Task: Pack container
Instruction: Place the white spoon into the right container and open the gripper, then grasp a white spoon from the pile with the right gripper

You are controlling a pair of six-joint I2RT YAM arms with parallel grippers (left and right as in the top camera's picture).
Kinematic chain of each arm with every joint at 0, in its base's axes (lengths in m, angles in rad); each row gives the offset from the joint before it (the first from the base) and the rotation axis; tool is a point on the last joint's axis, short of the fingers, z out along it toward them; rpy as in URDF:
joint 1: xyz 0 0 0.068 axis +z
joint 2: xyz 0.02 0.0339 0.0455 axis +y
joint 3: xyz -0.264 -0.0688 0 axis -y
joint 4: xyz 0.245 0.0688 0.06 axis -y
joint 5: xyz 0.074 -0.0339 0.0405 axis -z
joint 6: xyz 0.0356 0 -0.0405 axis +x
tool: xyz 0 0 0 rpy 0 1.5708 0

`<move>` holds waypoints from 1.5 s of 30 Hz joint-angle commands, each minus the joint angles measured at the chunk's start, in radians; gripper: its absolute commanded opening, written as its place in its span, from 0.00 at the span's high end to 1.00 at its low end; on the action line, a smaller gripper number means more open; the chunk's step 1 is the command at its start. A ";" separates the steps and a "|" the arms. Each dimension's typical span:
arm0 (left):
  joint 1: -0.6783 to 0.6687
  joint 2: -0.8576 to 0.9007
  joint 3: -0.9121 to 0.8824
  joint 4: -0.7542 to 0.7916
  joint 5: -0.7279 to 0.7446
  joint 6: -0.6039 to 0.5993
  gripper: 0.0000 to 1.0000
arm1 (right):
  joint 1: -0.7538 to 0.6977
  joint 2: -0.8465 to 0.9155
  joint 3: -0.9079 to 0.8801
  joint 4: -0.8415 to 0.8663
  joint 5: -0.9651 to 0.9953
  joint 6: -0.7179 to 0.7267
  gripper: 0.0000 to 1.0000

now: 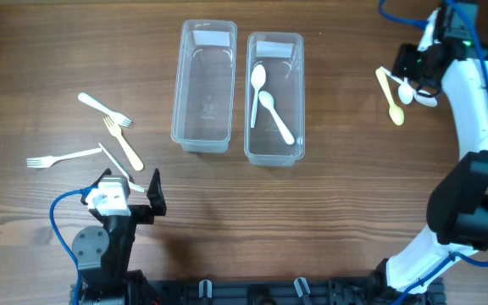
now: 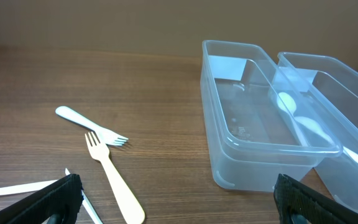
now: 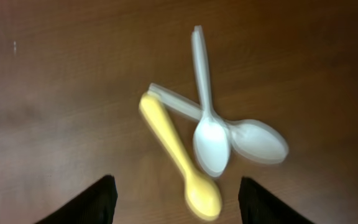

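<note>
Two clear plastic containers stand side by side at the table's top middle: the left one (image 1: pixel 202 85) is empty, the right one (image 1: pixel 274 95) holds two white spoons (image 1: pixel 265 100). At the right, a yellow spoon (image 1: pixel 390 98) and two white spoons (image 1: pixel 407 91) lie on the table under my right gripper (image 1: pixel 420 68), which is partly open above them; the wrist view shows the yellow spoon (image 3: pixel 179 158) and white spoons (image 3: pixel 213 140) between its fingers (image 3: pixel 178 202). My left gripper (image 1: pixel 130 196) is open and empty near the forks (image 1: pixel 122 141).
Several forks and a white knife lie at the left: a white fork (image 1: pixel 102 107), a cream fork (image 2: pixel 114 177), another white fork (image 1: pixel 62 158) and the knife (image 1: pixel 119 168). The left container also shows in the left wrist view (image 2: pixel 260 134).
</note>
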 commanded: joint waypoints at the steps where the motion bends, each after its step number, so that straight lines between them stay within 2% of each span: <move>1: -0.007 -0.007 -0.006 0.003 -0.002 0.018 0.00 | -0.019 -0.003 0.009 0.074 0.025 -0.022 0.36; 13: -0.007 -0.007 -0.006 0.003 -0.002 0.019 0.00 | -0.037 0.279 0.009 0.342 0.051 -0.049 0.36; 16: -0.007 -0.007 -0.006 0.003 -0.002 0.018 0.00 | -0.046 0.327 0.009 0.391 0.051 -0.048 0.28; 19: -0.007 -0.007 -0.006 0.003 -0.002 0.018 0.00 | -0.046 0.360 0.009 0.422 0.051 -0.048 0.28; 22: -0.007 -0.007 -0.006 0.003 -0.002 0.019 0.00 | -0.046 0.390 0.009 0.431 0.044 -0.047 0.42; 24: -0.007 -0.007 -0.006 0.003 -0.002 0.018 0.00 | -0.046 0.398 0.009 0.422 0.043 -0.047 0.68; 25: -0.007 -0.007 -0.006 0.003 -0.002 0.018 0.00 | -0.046 0.398 0.009 0.416 0.044 -0.047 0.77; 28: -0.007 -0.007 -0.006 0.003 -0.002 0.018 0.00 | -0.046 0.398 0.009 0.390 0.044 -0.047 0.87; 32: -0.007 -0.007 -0.006 0.003 -0.002 0.018 0.00 | -0.046 0.398 0.009 0.368 0.044 -0.047 0.96; 36: -0.007 -0.007 -0.006 0.003 -0.002 0.018 0.00 | -0.046 0.370 0.011 0.354 0.044 -0.048 0.96; 45: -0.007 -0.007 -0.006 0.003 -0.002 0.018 0.00 | -0.007 0.079 0.011 0.292 0.031 -0.047 0.96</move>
